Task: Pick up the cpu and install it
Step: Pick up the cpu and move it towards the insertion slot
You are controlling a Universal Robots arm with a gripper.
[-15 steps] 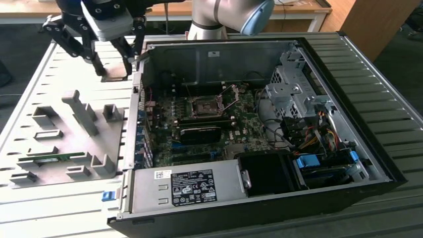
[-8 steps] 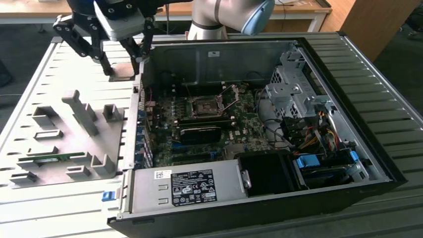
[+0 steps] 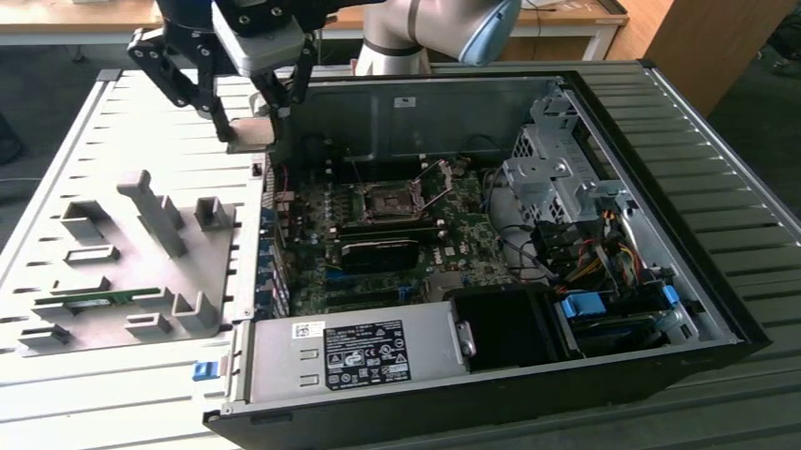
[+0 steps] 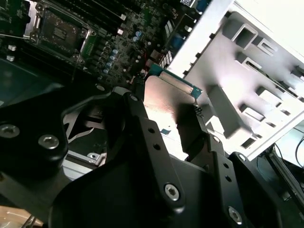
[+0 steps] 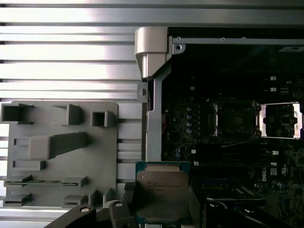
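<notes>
Ribbed metal tabletop [image 3: 738, 141] carries an open computer case [image 3: 414, 122] that lies on its side, with the motherboard [image 3: 375, 253] facing up. On the exterior view's left, just beside the case, lies a grey tray [image 3: 126, 253] with upright blocks and slots, and a green memory stick [image 3: 94, 300] rests in one of its slots. A wooden desk stands behind the tabletop.

The claw [image 3: 253, 127] hangs above the far corner of the case on the exterior view's left, over the border between the tray and the case. Its two black fingers [image 3: 220, 117] are clamped on the cpu [image 3: 250, 138], which they hold by two opposite edges, lifted off the tray. The cpu is flat, with the dull metal top turned up. In the first wrist view the cpu [image 5: 161, 192] shows its silver lid and a thin green rim, and it sits in the claw [image 5: 161, 209] over the side wall of the case, between the tray [image 5: 61, 152] and the motherboard. In the second wrist view the cpu [image 4: 166, 102] is seen between the fingers [image 4: 137, 123] from below.

The socket [image 3: 388, 199] is near the middle of the motherboard, well apart from the cpu. Its metal cover plate [image 3: 432, 178] stands lifted open. In the first wrist view the socket [image 5: 235, 118] lies beside this opened plate [image 5: 280, 121]. A power supply [image 3: 363, 352] with a label fills the near side of the case
</notes>
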